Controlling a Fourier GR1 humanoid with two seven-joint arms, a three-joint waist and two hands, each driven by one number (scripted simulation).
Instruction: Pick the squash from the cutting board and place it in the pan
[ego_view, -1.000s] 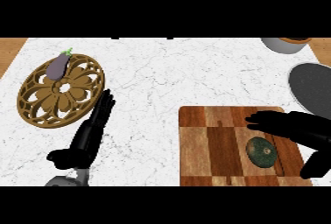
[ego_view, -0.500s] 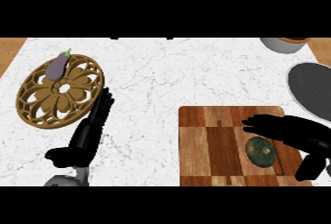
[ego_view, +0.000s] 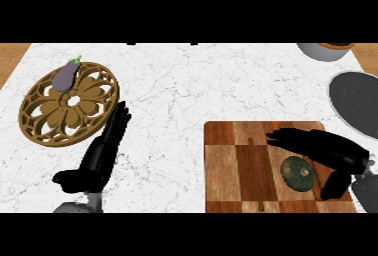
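Not yet lifted: squash (ego_view: 298, 173) lying on board (ego_view: 244, 165), right hand (ego_view: 325, 150) cupped over it with fingers open, pan (ego_view: 357, 102) waiting, left hand (ego_view: 100, 152) open.

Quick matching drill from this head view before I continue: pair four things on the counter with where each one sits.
Things:
1. squash
2. eggplant
3. pan
4. left robot hand

Places:
A. on the round wooden trivet, at its upper edge
B. at the counter's right edge, beyond the board
C. on the cutting board, under the right robot hand
D. open on the marble, between trivet and board

Pairs: 1-C, 2-A, 3-B, 4-D
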